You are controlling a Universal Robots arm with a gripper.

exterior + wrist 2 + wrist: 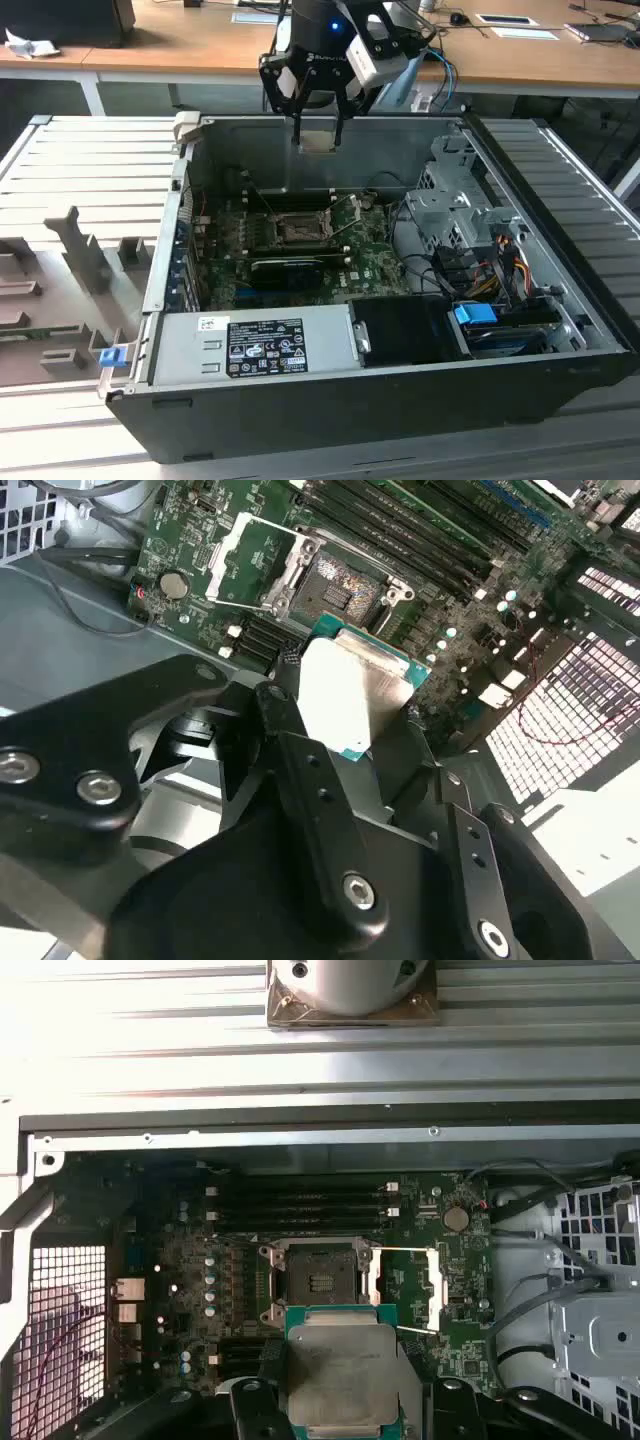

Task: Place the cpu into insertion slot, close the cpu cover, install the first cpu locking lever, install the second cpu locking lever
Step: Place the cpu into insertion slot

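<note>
cpu (345, 1380) is not yet seated: i hold it above the insertion slot (320, 1282), with my gripper (318, 140) closed on its edges. the slot looks empty and the cpu cover (437, 1288) is swung open beside the slot, so i judge all four steps remain. the chip is flat, with a pale silvery face and a green rim.

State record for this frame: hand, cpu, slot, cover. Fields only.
hand: hand shut on the cpu, above the open computer case
cpu: cpu held flat, metal face up, over the green board; not yet seated
insertion slot: insertion slot empty, contact grid exposed
cpu cover: cpu cover swung open beside the slot
</note>
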